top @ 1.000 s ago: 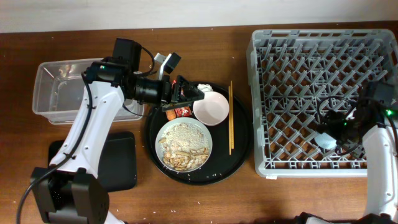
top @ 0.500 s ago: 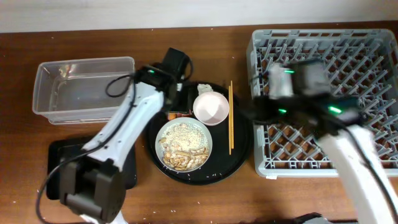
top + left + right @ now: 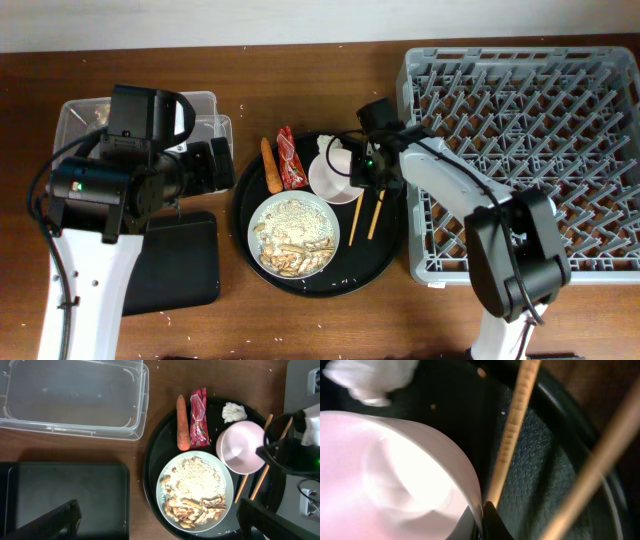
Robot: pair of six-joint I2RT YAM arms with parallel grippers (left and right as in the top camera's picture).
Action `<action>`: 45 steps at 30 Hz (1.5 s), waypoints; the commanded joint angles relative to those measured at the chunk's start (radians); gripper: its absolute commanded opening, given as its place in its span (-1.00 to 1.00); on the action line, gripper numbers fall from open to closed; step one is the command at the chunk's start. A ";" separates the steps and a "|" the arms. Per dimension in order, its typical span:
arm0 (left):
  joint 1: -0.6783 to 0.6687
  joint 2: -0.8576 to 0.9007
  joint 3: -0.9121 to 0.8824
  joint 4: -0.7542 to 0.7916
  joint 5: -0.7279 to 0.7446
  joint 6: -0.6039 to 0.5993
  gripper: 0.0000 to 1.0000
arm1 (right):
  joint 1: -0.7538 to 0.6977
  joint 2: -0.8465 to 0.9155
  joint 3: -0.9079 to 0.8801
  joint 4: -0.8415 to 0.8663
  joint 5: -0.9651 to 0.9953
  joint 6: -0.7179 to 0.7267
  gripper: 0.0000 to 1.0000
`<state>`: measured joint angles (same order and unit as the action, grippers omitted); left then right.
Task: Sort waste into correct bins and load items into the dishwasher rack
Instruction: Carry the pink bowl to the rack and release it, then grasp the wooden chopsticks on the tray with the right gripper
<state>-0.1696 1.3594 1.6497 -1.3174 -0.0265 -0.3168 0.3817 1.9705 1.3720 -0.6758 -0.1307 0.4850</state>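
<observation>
My right gripper (image 3: 358,172) (image 3: 481,510) is shut on the right rim of the small white bowl (image 3: 333,180) (image 3: 395,475), which sits on the round black tray (image 3: 390,250). The two chopsticks (image 3: 357,215) (image 3: 512,435) lie splayed just right of the bowl. The carrot piece (image 3: 183,422), red wrapper (image 3: 198,410) and white tissue (image 3: 234,411) lie at the tray's far side. A pale plate-bowl (image 3: 295,235) holds rice-like scraps. My left gripper (image 3: 222,165) (image 3: 160,517) hangs open and empty high over the table, beside the clear tub (image 3: 75,395).
The shallow black rectangular tray (image 3: 185,260) (image 3: 65,495) lies in front of the tub at the left. The grey dishwasher rack (image 3: 520,150) fills the right side, next to the round tray. My right arm reaches from the rack's front across its left edge.
My right gripper has left the rack, come to the tray and shut on the bowl's rim. My left gripper has drawn back from the tray towards the tub. The chopsticks now lie splayed.
</observation>
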 commanded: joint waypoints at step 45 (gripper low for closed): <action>0.002 -0.004 0.012 -0.003 0.003 -0.005 0.98 | -0.048 -0.045 0.002 0.157 1.444 -0.708 0.72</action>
<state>-0.1696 1.3594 1.6497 -1.3209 -0.0265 -0.3168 0.2932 1.9274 1.3647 -0.5217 1.2903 -0.2405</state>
